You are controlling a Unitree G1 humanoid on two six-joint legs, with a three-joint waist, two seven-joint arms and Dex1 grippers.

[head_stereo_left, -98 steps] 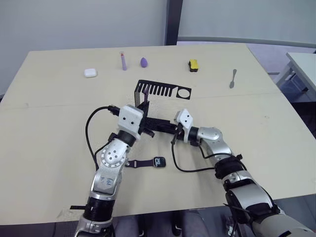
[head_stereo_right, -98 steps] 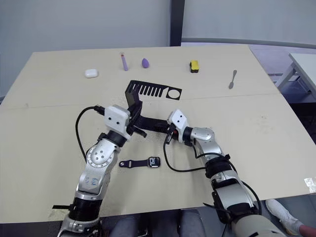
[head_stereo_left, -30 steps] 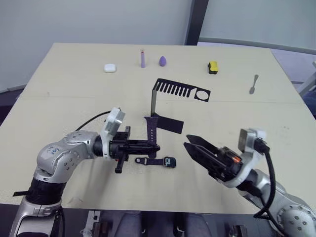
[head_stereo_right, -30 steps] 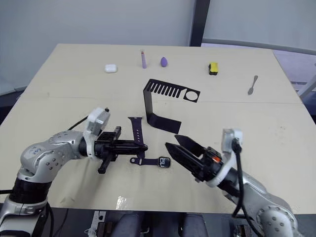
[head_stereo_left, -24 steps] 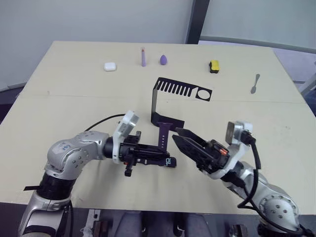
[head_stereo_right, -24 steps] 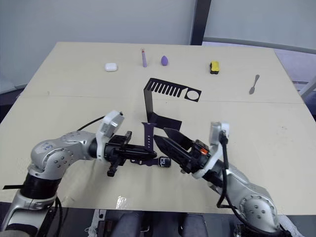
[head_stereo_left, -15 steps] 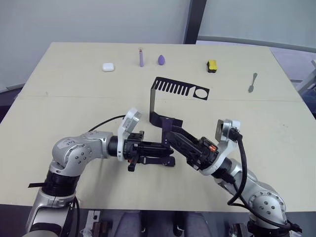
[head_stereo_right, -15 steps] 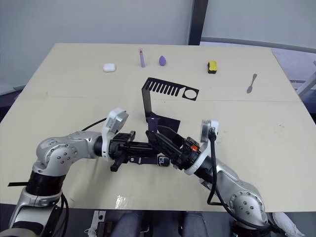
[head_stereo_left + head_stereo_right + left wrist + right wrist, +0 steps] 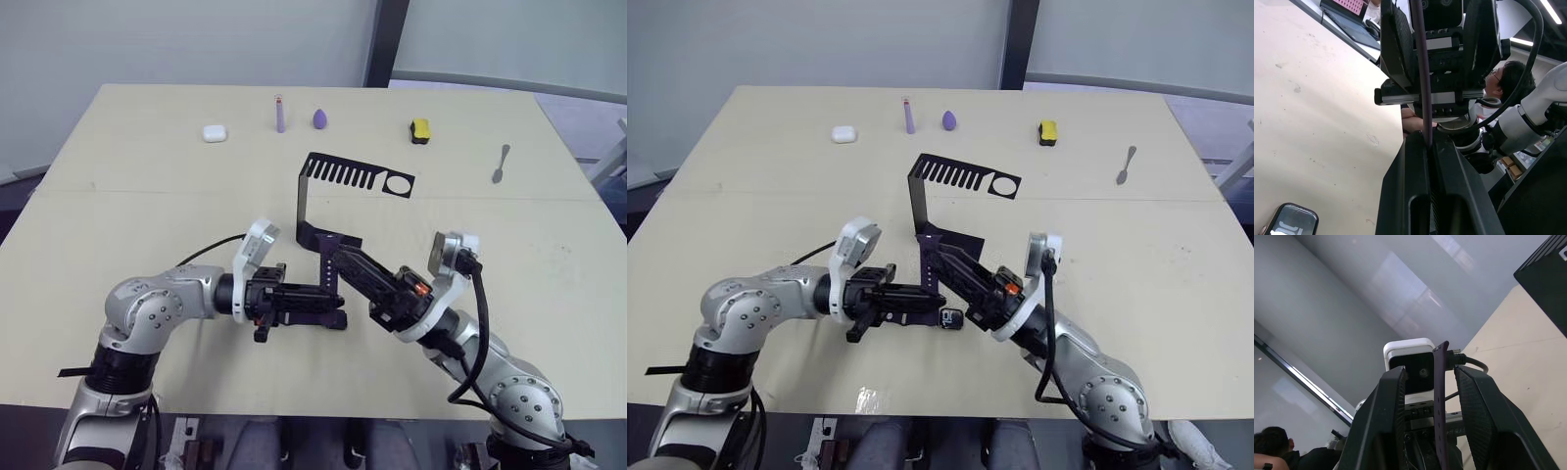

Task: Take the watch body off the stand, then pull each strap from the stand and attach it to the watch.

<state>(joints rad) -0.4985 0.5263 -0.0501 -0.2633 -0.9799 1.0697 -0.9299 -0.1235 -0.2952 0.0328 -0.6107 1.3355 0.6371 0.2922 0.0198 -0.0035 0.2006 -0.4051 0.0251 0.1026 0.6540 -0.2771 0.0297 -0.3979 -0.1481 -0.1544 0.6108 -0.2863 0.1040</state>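
Stand [image 9: 312, 201] sits mid-table [image 9: 118, 196], upright wall and slotted top arm bare: no watch body, no strap on it. So the removals look done.

Left gripper [image 9: 338, 299] reaches in well above the table just in front of the stand's foot. Fingers pressed together on the lower end of a strap [image 9: 326, 269]; the left wrist view shows that strap [image 9: 1421, 73] rising thin and dark from between the closed fingers [image 9: 1405, 191].

Right gripper [image 9: 343, 264] comes from the opposite side, fingers spread apart with the same strap standing in the gap; the right wrist view shows the band [image 9: 1441, 396] between the two fingers [image 9: 1388, 416], not clearly touched by either. Not gripped on this side yet, by my reading.

Watch body [image 9: 949, 317] lies flat on the table under the grippers, screen up, also seen in the left wrist view [image 9: 1290, 220]. The other strap looks already joined to it, though the left gripper hides most of it.

Left to do: fit this last strap to the body.
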